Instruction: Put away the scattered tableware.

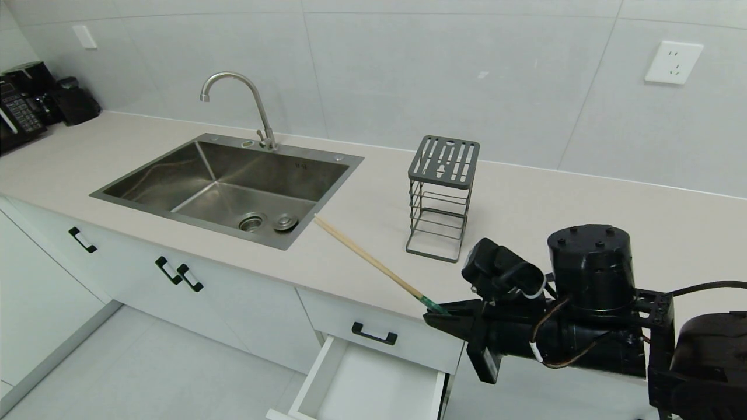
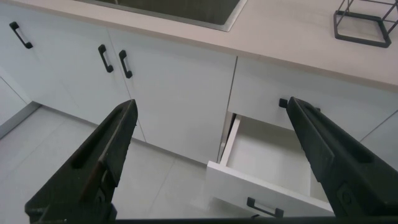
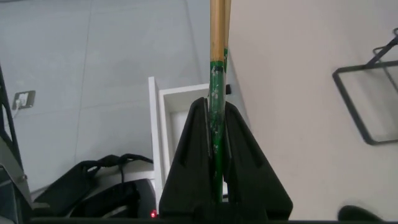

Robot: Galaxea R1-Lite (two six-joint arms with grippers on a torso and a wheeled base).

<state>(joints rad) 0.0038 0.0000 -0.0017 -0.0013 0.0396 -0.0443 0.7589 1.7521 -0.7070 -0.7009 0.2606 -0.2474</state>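
Nearest, the right gripper [image 1: 435, 315] is pressed tight on the green-painted end of the chopsticks [image 1: 373, 262], a pair as far as the wrist view lets me tell. That grip leaves the long wooden part sticking out free over the counter toward the sink. The left gripper [image 2: 209, 106] hangs with fingers spread wide, holding nothing, facing the drawer [image 2: 267, 155], which is pulled open, likely to receive them. Farther back stand a wire rack [image 1: 442, 198] and the sink [image 1: 233, 166].
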